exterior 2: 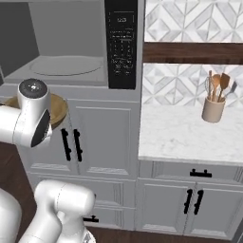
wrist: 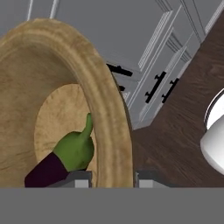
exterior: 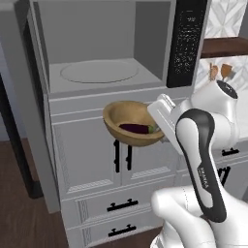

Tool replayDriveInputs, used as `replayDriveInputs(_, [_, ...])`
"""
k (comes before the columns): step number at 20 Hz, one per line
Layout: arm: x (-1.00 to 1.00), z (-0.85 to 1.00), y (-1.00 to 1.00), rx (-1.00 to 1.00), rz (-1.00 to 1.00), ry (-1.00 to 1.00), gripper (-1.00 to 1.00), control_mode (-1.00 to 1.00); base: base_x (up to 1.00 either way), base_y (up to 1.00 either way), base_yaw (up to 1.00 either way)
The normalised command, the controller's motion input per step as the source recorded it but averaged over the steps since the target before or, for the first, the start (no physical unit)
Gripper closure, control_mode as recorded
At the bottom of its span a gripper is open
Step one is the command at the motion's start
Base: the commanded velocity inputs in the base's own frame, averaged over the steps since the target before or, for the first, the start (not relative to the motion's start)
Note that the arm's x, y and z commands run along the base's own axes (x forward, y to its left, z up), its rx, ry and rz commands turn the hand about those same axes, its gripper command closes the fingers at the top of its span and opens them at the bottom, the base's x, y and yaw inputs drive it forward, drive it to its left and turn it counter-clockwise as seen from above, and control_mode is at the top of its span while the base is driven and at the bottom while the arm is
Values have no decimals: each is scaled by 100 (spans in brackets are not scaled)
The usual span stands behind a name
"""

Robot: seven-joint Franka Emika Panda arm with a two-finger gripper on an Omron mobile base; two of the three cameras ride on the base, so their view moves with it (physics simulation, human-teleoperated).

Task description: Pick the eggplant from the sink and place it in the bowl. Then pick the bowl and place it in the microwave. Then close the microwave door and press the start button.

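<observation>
Holding the bowl [exterior: 130, 123] by its right rim, my hand [wrist: 111, 178] is clamped shut across the wooden edge, one finger inside, one outside. The bowl hangs in front of the cabinet doors [exterior: 97, 150], below the open microwave [exterior: 104, 46], tipped slightly so the eggplant [exterior: 137, 129] settles against the lower wall and, I judge, stays put during the lift. The turntable plate [exterior: 99, 71] sits bare, ready to receive the bowl. The control panel [exterior: 186, 41] stands at the right. Hidden: the microwave door and the sink are out of frame. In the right base view my arm covers most of the bowl.
</observation>
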Motion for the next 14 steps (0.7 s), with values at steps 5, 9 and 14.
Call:
replayDriveInputs(5, [0, 0, 0, 0, 0, 0, 100, 100, 52, 28, 4])
replayDriveInputs(9, [0, 0, 0, 0, 0, 0, 100, 100, 75, 33, 2])
replayDriveInputs(14, [0, 0, 0, 0, 0, 0, 100, 100, 4, 36, 3])
